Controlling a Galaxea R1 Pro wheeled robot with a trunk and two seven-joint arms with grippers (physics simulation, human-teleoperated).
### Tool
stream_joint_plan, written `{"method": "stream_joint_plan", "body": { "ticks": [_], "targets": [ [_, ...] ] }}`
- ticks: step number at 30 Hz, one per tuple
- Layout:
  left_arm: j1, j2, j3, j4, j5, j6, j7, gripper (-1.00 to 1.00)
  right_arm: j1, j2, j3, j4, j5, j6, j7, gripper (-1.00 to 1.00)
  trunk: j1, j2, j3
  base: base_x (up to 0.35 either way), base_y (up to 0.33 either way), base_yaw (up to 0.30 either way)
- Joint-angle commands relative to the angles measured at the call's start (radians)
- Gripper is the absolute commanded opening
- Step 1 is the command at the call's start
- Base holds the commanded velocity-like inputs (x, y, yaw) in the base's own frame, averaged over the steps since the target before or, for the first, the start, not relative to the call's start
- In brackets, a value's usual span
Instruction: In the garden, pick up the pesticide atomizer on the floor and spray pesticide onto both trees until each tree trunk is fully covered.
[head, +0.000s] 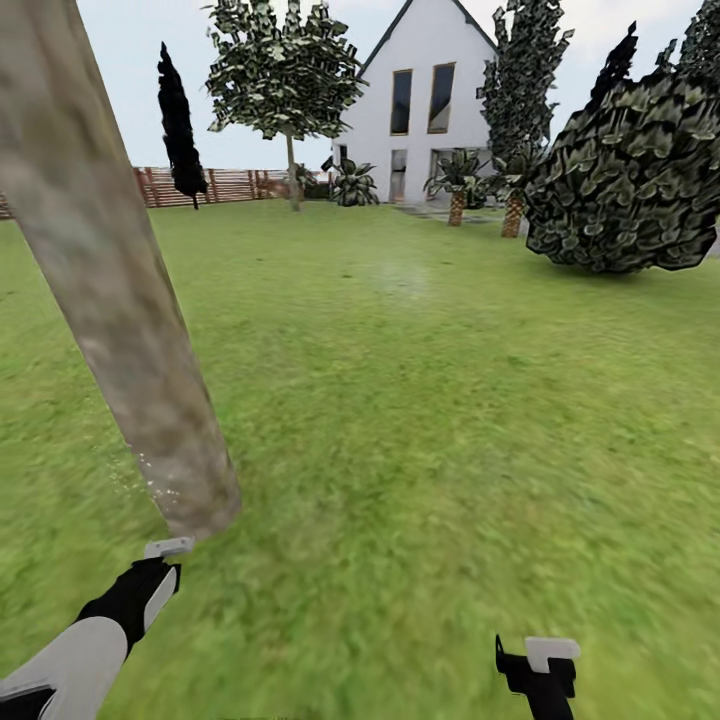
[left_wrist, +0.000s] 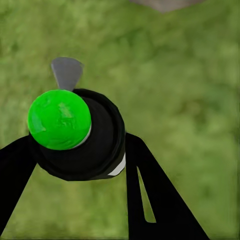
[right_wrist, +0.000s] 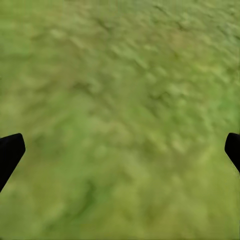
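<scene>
The tree trunk (head: 115, 290) runs from the upper left corner of the head view down to the lower left. Its top is cut off by the frame edge, so no foliage of this tree is visible. Its base meets the grass (head: 420, 420) just above the left gripper (head: 165, 548).

The left arm enters from the lower left corner of the head view and is cut off there. Only a pale tip shows at the gripper end, touching or nearly touching the trunk base; which of the two cannot be determined.

In the left wrist view, the pesticide atomizer (left_wrist: 80, 135) occupies the centre left. It presents as a black rounded body with a bright green ball-shaped cap (left_wrist: 59, 119) and a grey nozzle (left_wrist: 66, 72) projecting beyond it. The two black fingers (left_wrist: 150, 190) of the left gripper close on the body from either side. The lower part of the atomizer is hidden behind its own head.

Pesticide (head: 150, 475) appears as fine pale specks on the lower trunk and on the grass just left of it. The specks are small and hard to count.

The right gripper (head: 540, 668) sits at the bottom edge of the head view, right of centre, partly cut off. In the right wrist view its fingertips (right_wrist: 10, 150) stand at opposite frame edges, spread wide, with blurred grass between them.

Background, upper frame: a white house (head: 425, 100), a brown slat fence (head: 220, 185), a second leafy tree (head: 285, 75), a black conifer (head: 178, 125) and a large dark bush (head: 630, 180) at the right.
</scene>
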Motion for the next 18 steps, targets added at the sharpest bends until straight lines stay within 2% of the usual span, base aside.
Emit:
{"method": "stream_joint_plan", "body": {
  "ticks": [1, 9, 11, 15, 17, 18],
  "targets": [
    [0.000, -0.001, 0.000, 0.000, -0.001, 0.000, 0.000, -1.00, 0.000, 0.000, 0.000, 0.000, 0.000, 0.000, 0.000, 1.00, 0.000, 0.000, 0.000, 0.079, -0.273, 0.277],
    [0.000, -0.003, 0.001, -0.001, 0.003, -0.004, 0.000, -1.00, 0.000, 0.000, 0.000, 0.000, 0.000, 0.000, 0.000, 1.00, 0.000, 0.000, 0.000, 0.025, -0.274, 0.277],
    [0.000, -0.011, 0.000, 0.001, 0.022, -0.004, -0.001, -1.00, 0.000, 0.000, -0.001, 0.000, 0.000, 0.000, 0.000, 1.00, 0.000, 0.000, 0.000, 0.166, -0.245, 0.272],
    [-0.003, -0.036, -0.004, -0.005, 0.025, -0.008, -0.010, -1.00, 0.000, 0.000, -0.001, -0.001, -0.001, 0.000, 0.000, 1.00, 0.000, 0.000, 0.000, 0.108, -0.104, 0.098],
    [-0.020, -0.043, -0.002, -0.043, 0.028, 0.001, -0.015, -1.00, 0.000, 0.000, -0.002, -0.001, -0.001, 0.000, 0.000, 1.00, 0.000, 0.000, 0.000, 0.006, -0.005, 0.004],
    [-0.053, -0.056, -0.002, -0.065, 0.028, 0.014, -0.030, -1.00, 0.000, 0.000, -0.002, -0.001, -0.001, 0.000, 0.000, 1.00, 0.000, 0.000, 0.000, 0.001, -0.001, 0.001]
  ]
}}
